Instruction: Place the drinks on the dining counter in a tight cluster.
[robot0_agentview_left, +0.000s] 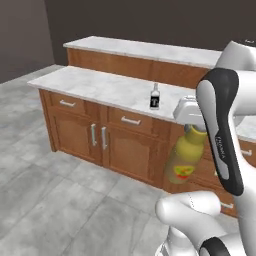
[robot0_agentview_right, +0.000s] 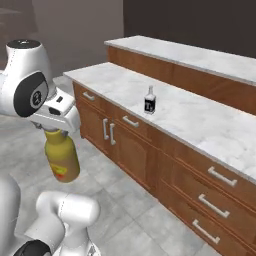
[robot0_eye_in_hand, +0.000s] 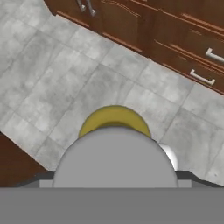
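The gripper (robot0_agentview_left: 192, 129) is hanging over the grey floor (robot0_eye_in_hand: 65, 74) with its jaws spread wide around the grey cap of the tall mustard-yellow bottle (robot0_agentview_left: 184, 159), which is dangling straight below it, clear of every surface. Ahead of the gripper and a little above it, the small dark square bottle (robot0_agentview_left: 155, 97) is standing alone on the lower marble-topped cabinets (robot0_agentview_left: 100, 85) (the ones with drawers and silver handles). Beyond that and higher, the dining counter (robot0_agentview_left: 145, 50) is lying bare as far as it shows, so the clustering looks barely begun. The tiny clear bottle I cannot place. The cabinet's front edge is sitting just ahead of the carried bottle; lifting before reaching forward looks necessary, and open air above is giving room.
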